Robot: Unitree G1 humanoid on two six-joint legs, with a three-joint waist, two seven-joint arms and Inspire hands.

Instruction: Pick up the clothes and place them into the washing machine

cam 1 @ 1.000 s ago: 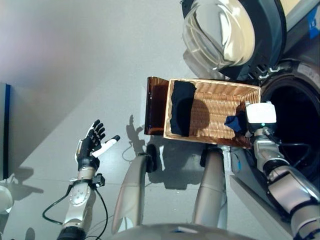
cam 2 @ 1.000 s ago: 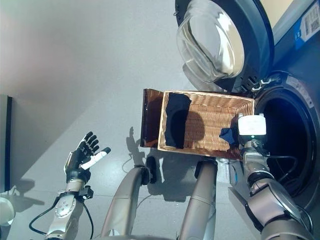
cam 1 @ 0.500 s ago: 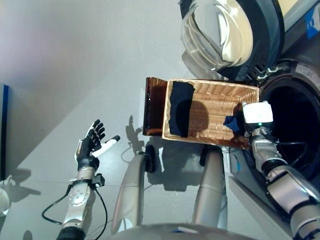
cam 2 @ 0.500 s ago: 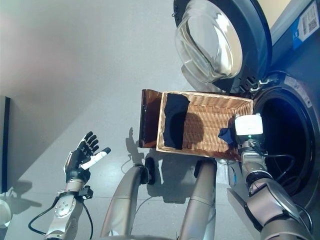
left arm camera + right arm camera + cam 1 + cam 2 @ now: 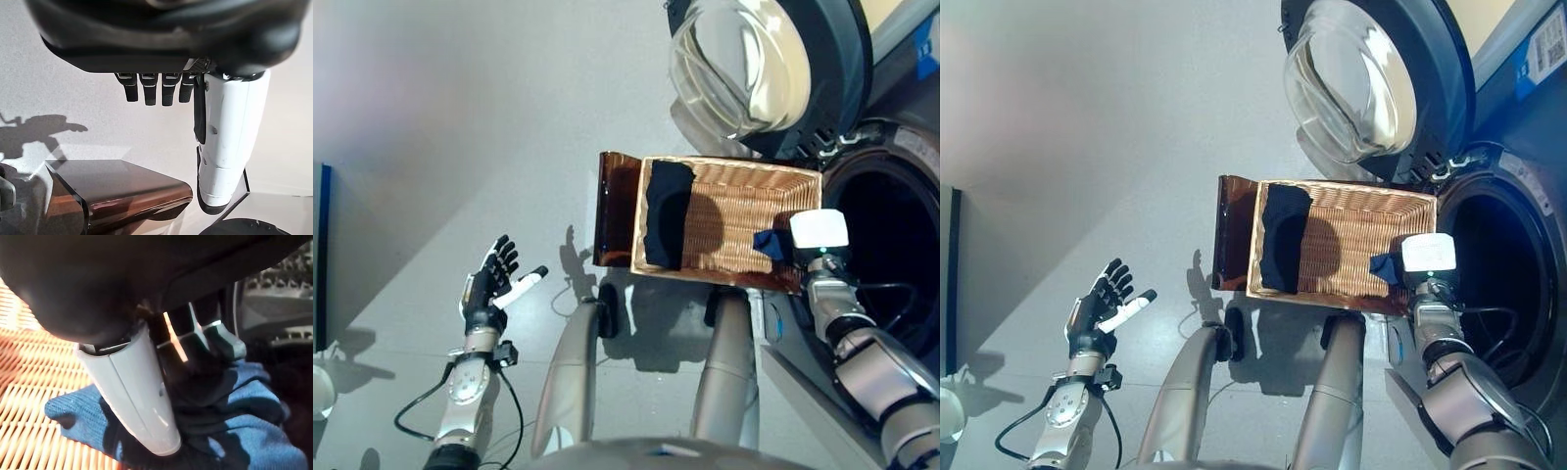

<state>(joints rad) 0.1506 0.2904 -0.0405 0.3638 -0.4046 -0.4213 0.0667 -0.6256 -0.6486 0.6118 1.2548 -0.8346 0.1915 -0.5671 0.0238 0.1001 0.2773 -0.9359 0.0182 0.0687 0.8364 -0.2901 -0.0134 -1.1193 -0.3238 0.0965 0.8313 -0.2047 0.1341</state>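
A front-loading washing machine (image 5: 891, 211) stands with its round door (image 5: 773, 69) swung open, and just beside the drum a wicker basket (image 5: 729, 211) holds a dark garment (image 5: 668, 225) draped over its far end. At the basket's near end the right hand (image 5: 132, 401) pinches a small blue knitted cloth (image 5: 244, 431), soft, light and best gathered in a bunch. The left hand (image 5: 494, 279) hangs spread and empty; a blue label on the machine is too small to read.

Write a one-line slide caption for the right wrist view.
Right hand pinching a blue cloth above the wicker basket.
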